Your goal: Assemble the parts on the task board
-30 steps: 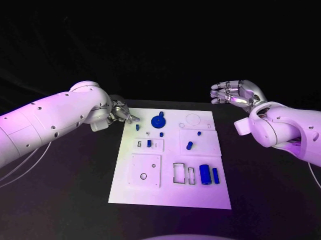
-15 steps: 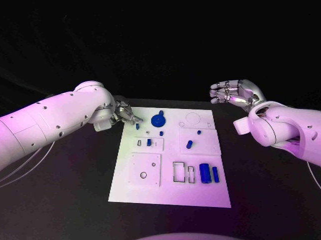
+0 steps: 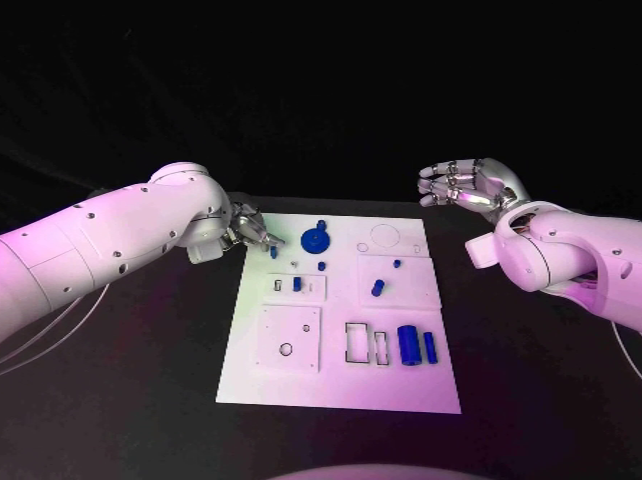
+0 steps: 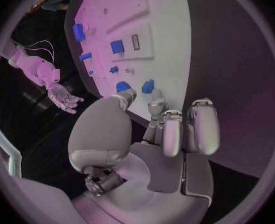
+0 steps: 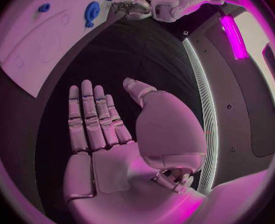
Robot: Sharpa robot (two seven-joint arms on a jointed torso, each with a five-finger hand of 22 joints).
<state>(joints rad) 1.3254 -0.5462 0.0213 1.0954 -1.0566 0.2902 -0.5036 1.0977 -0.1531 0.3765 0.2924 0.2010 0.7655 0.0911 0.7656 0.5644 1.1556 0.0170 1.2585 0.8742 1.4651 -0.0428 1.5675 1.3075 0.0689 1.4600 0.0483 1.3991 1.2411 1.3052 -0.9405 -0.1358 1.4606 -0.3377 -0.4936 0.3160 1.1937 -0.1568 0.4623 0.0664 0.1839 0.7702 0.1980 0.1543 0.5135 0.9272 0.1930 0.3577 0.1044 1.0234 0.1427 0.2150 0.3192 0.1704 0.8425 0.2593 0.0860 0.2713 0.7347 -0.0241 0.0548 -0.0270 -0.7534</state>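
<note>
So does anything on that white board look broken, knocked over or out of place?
Nothing stands out. The task board lies flat, the blue parts sit tidily on it, and nothing looks broken or spilled.

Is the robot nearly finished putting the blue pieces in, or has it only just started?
Only just started, it seems. Blue parts lie scattered over the task board, and I can't tell whether any is seated. The left hand reaches its fingers to a small blue piece at the board's far left corner. The right hand waits open, off the board.
</note>
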